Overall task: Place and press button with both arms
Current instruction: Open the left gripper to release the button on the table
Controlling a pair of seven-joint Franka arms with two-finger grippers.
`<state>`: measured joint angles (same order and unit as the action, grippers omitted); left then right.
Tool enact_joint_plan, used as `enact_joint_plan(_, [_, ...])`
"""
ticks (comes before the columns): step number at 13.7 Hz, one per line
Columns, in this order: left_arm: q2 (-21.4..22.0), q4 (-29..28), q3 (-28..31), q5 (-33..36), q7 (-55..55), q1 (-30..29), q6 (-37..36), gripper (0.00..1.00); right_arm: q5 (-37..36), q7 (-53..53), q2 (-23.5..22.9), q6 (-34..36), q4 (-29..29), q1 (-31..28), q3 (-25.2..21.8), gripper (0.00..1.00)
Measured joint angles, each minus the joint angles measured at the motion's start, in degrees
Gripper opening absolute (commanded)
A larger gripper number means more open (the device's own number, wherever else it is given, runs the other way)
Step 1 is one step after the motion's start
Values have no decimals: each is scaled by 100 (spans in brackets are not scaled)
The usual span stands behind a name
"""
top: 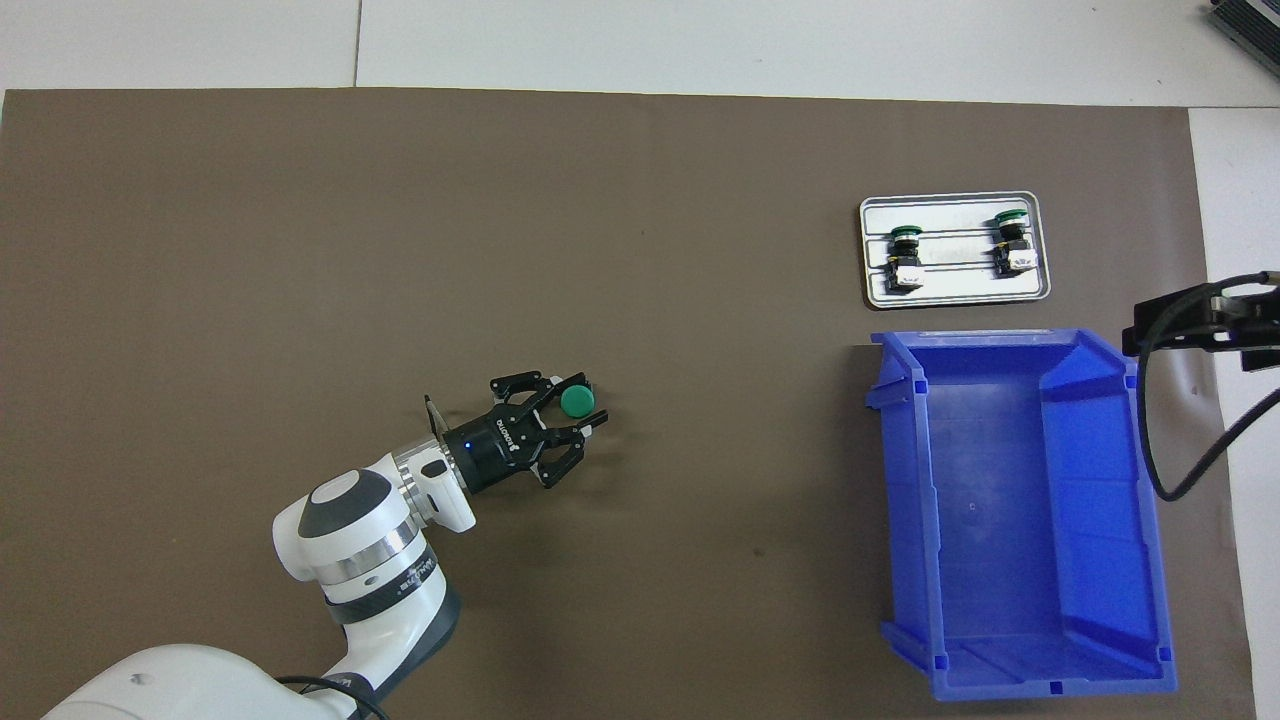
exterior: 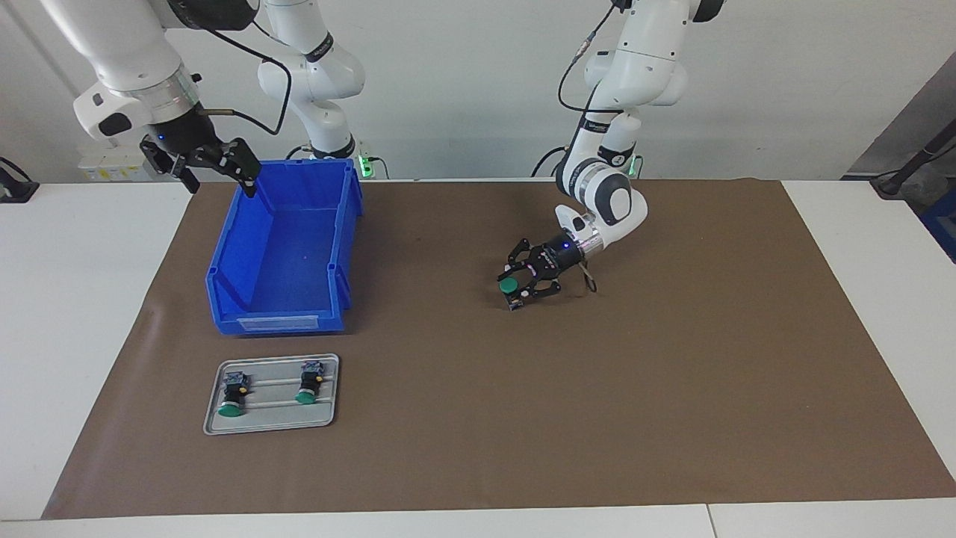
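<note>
One button stood between the left gripper fingers, low over the brown mat.
Grip unclear. Right gripper hung released above the blue bin, at ten o'clock.

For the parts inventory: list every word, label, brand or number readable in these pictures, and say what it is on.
No text can be read for certain.
Left end effector: white lettering on its black body, too small to read.
Left arm: lettering on the black wrist ring, too blurred.
Blue bin: a label strip on the front lip, nothing legible.
</note>
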<state>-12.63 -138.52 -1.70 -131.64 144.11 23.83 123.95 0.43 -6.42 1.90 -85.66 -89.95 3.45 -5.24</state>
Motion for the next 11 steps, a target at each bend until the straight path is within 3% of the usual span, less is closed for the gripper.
enact_joint_plan(6, [45,-11,4,255,-64,-328,-3,61,0,0,0,0,0,0,0,100])
enact_joint_plan(11, [216,11,12,1026,-727,-708,-3,61,0,0,0,0,0,0,0,100])
